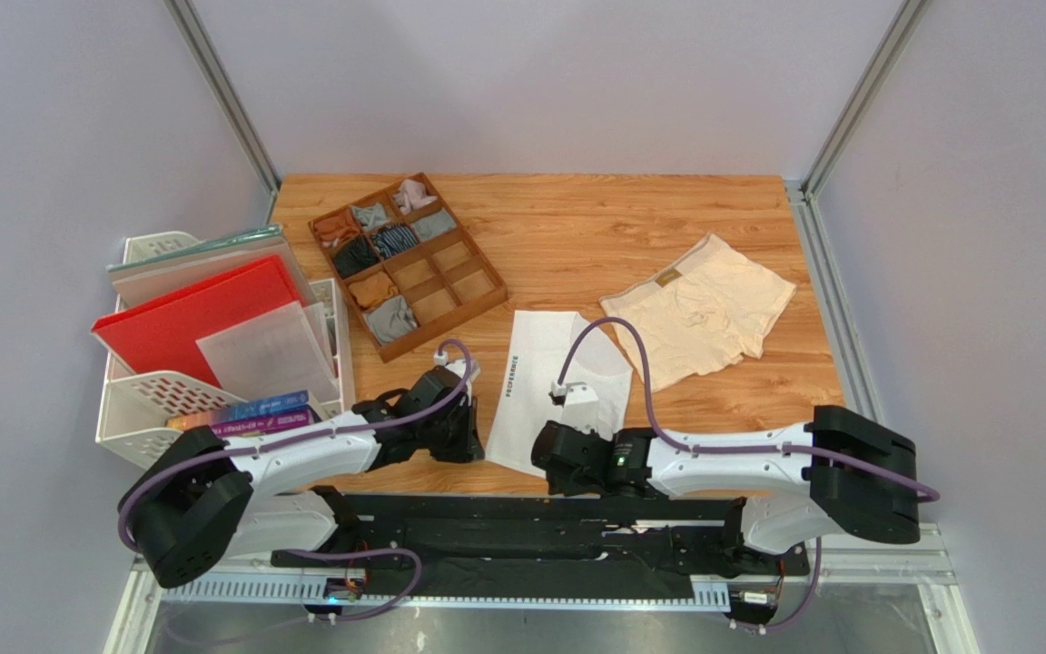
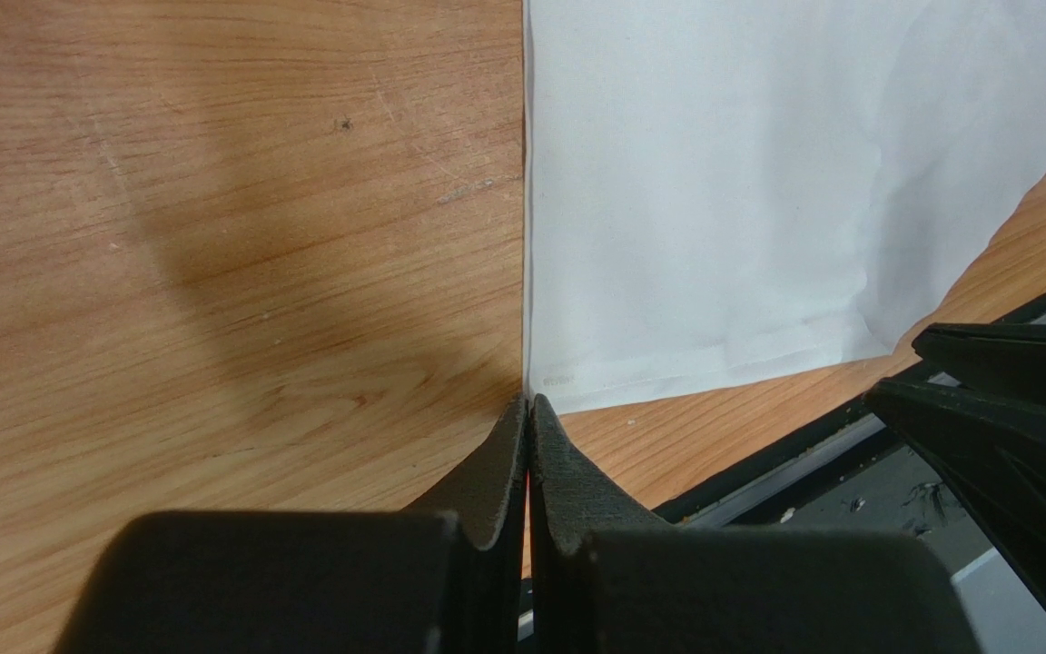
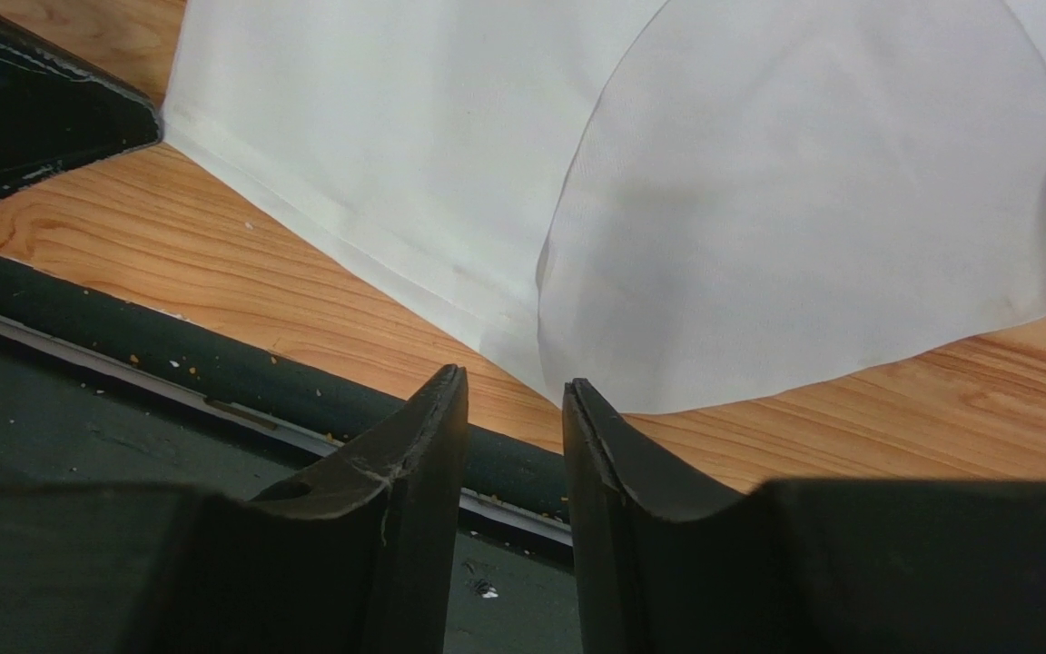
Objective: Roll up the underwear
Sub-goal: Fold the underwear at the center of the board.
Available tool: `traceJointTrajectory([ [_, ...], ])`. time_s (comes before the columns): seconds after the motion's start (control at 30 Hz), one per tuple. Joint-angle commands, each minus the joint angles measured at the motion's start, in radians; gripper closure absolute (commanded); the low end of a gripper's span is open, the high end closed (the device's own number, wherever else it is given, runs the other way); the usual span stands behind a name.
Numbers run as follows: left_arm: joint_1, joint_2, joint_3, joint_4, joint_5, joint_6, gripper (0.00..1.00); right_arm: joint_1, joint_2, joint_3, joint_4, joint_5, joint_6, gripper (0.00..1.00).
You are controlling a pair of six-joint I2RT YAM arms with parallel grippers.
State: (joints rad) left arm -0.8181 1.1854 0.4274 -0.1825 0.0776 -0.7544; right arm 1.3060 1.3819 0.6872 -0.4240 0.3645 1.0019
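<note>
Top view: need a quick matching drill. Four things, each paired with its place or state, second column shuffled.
Column one
1. white underwear
2. cream underwear
3. wooden tray
4. left gripper

Column two
A. spread flat, right side of the table
B. jaws shut, at the white underwear's near-left corner
C. far left of the table, divided into compartments
D. near edge of the table, centre

Pairs: 1-D, 2-A, 3-C, 4-B

White underwear [image 1: 538, 386] flat on table [image 1: 556, 218] — cream pair [image 1: 701, 308] just beside
</note>
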Motion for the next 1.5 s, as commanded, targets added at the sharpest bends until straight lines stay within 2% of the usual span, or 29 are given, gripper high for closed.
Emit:
traceJointTrajectory([
  [0.0,-0.006,-0.004,-0.003,-0.032,0.001,0.003,1.0,0.006,0.023,0.031,0.004,0.011,0.012,0.64],
  [0.6,-0.006,-0.017,-0.001,-0.048,-0.006,0.004,1.0,0.007,0.065,0.018,0.016,-0.007,0.01,0.66],
  [0.8,-0.007,-0.018,-0.001,-0.049,-0.012,0.001,1.0,0.01,0.088,0.029,0.005,-0.024,0.006,0.72],
  [1.03,-0.007,-0.021,-0.01,-0.018,-0.002,-0.003,1.0,0.033,0.092,0.049,-0.035,-0.006,0.007,0.74],
  [1.27,-0.007,-0.102,-0.013,-0.057,-0.05,-0.002,1.0,0.047,0.105,0.078,-0.081,0.01,0.009,0.99],
  [1.47,-0.007,-0.214,-0.015,-0.104,-0.071,-0.005,1.0,0.059,0.083,0.107,-0.107,0.022,-0.003,1.0],
])
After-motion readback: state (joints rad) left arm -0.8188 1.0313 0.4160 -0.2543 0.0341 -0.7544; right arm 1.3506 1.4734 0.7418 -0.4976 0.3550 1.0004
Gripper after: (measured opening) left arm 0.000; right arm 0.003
